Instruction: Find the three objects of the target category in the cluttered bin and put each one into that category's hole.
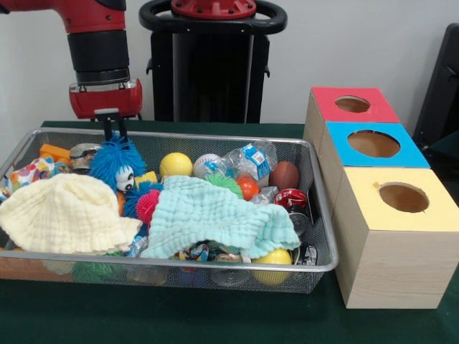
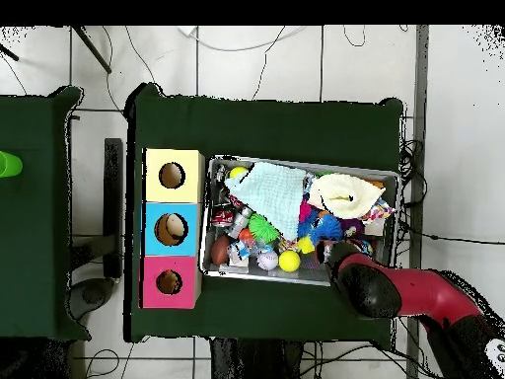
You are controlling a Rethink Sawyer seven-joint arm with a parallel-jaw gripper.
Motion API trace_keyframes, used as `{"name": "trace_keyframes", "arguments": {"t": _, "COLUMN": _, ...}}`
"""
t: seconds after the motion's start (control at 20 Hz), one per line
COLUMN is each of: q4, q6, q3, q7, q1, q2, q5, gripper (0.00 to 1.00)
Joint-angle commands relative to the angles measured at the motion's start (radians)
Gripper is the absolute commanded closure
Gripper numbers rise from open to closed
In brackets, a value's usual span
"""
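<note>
A wire mesh bin (image 1: 179,262) holds mixed clutter. My gripper (image 1: 115,136) hangs over its far left corner, its two dark prongs close together in the hair on top of a blue fuzzy toy (image 1: 117,163) with googly eyes. In the overhead view the red arm (image 2: 395,288) covers the gripper, and the blue toy (image 2: 328,228) shows just beyond it. Beside the bin stand three boxes with round holes, topped red (image 1: 326,100), blue (image 1: 344,154) and yellow (image 1: 373,208).
A pale yellow cloth (image 1: 64,211) and a mint cloth (image 1: 208,215) cover much of the bin. Around them lie a yellow ball (image 1: 176,164), a baseball (image 1: 206,163), a brown football (image 1: 285,174), a red can (image 1: 290,198) and plastic wrappers (image 1: 251,159).
</note>
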Motion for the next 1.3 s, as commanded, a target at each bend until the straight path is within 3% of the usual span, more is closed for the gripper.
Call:
{"name": "trace_keyframes", "arguments": {"t": 0.05, "q4": -0.084, "q6": 0.087, "q3": -0.012, "q7": 0.080, "q1": 0.056, "q2": -0.058, "q5": 0.071, "gripper": 1.00}}
{"name": "trace_keyframes", "arguments": {"t": 0.65, "q4": -0.102, "q6": 0.194, "q3": -0.133, "q7": 0.151, "q1": 0.226, "q2": -0.175, "q5": 0.201, "gripper": 1.00}}
{"name": "trace_keyframes", "arguments": {"t": 1.3, "q4": -0.173, "q6": 0.222, "q3": -0.304, "q7": 0.227, "q1": 0.414, "q2": -0.168, "q5": 0.291, "gripper": 1.00}}
